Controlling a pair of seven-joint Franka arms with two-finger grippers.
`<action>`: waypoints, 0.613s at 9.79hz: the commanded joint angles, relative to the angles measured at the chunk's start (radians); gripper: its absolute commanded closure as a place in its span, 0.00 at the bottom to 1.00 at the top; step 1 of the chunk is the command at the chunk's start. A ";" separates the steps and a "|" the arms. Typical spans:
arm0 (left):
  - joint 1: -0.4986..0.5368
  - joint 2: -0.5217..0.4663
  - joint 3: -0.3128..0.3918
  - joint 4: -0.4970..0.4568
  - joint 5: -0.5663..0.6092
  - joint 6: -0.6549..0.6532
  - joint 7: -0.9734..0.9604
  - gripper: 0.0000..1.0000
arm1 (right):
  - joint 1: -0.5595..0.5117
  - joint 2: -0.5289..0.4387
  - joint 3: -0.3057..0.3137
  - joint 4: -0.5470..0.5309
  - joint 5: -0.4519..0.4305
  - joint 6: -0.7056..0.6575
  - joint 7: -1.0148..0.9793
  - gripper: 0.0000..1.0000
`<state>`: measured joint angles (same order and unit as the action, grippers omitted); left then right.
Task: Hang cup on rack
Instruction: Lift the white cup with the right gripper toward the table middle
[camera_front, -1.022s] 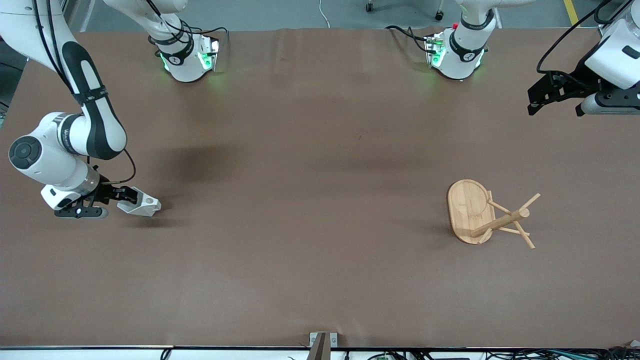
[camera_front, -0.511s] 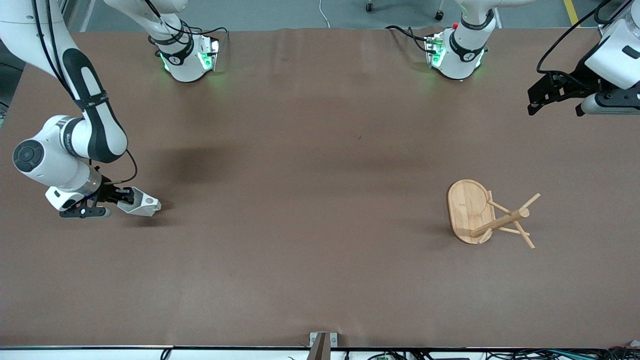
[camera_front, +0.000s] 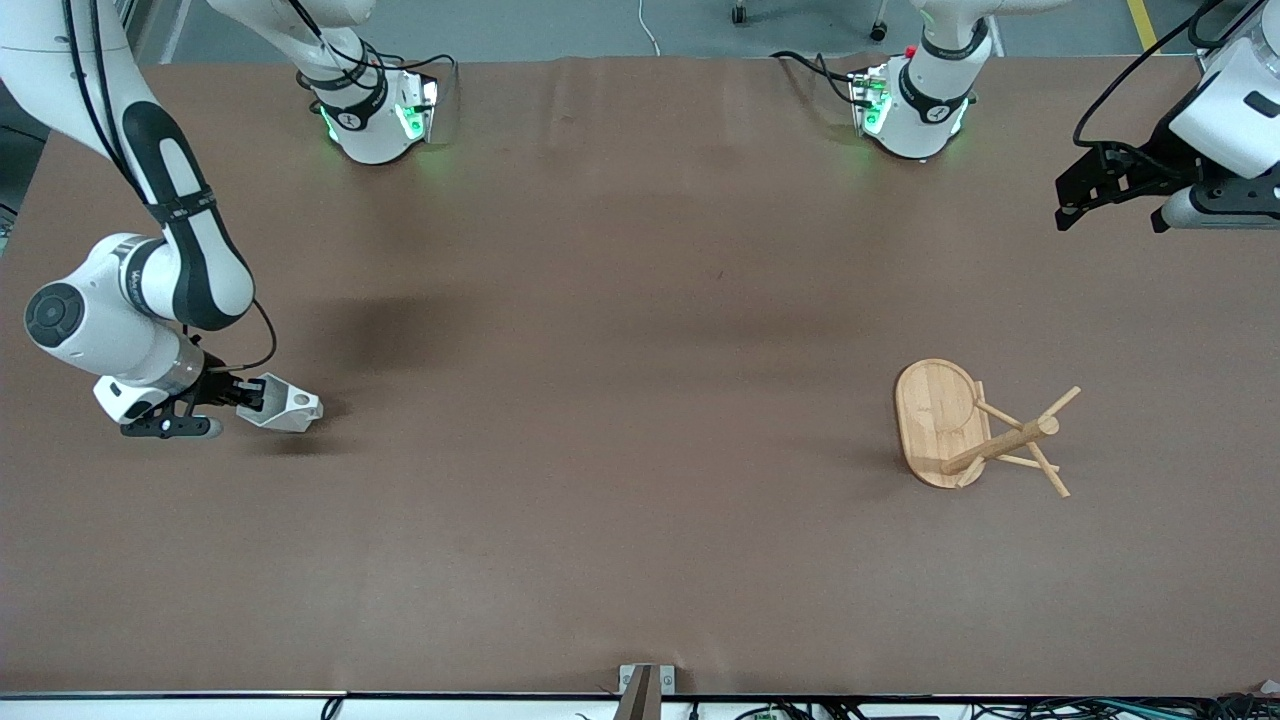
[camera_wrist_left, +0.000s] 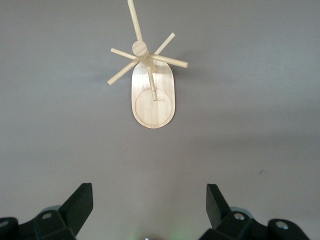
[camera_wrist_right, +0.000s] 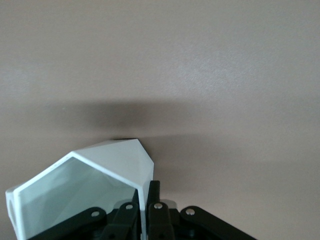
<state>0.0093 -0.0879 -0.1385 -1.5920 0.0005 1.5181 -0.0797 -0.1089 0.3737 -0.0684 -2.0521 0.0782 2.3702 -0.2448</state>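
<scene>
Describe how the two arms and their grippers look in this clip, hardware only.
Both arms have glossy white shells with black joint bands and black cables clipped along the links. Their white bases glow green at the table's edge. The right gripper is black, with a grey bar-shaped camera under its wrist. The left gripper is also black, its jaws wedge-shaped, with a black cable looping to its wrist.

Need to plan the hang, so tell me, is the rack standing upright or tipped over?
Upright. The rack rests on its flat oval base on the table; the left wrist view looks down its post, pegs fanning out around it.
</scene>
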 joint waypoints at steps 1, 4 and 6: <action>0.004 0.022 -0.003 0.001 -0.017 -0.019 -0.002 0.00 | 0.024 -0.067 0.016 0.215 0.021 -0.348 -0.011 0.99; 0.004 0.022 -0.003 0.000 -0.017 -0.019 -0.002 0.00 | 0.061 -0.065 0.105 0.337 0.217 -0.494 -0.011 1.00; 0.004 0.022 -0.003 0.001 -0.017 -0.019 -0.002 0.00 | 0.064 -0.065 0.232 0.331 0.413 -0.509 -0.001 1.00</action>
<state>0.0094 -0.0877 -0.1387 -1.5916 0.0005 1.5181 -0.0798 -0.0352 0.3025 0.0936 -1.7169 0.3847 1.8662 -0.2474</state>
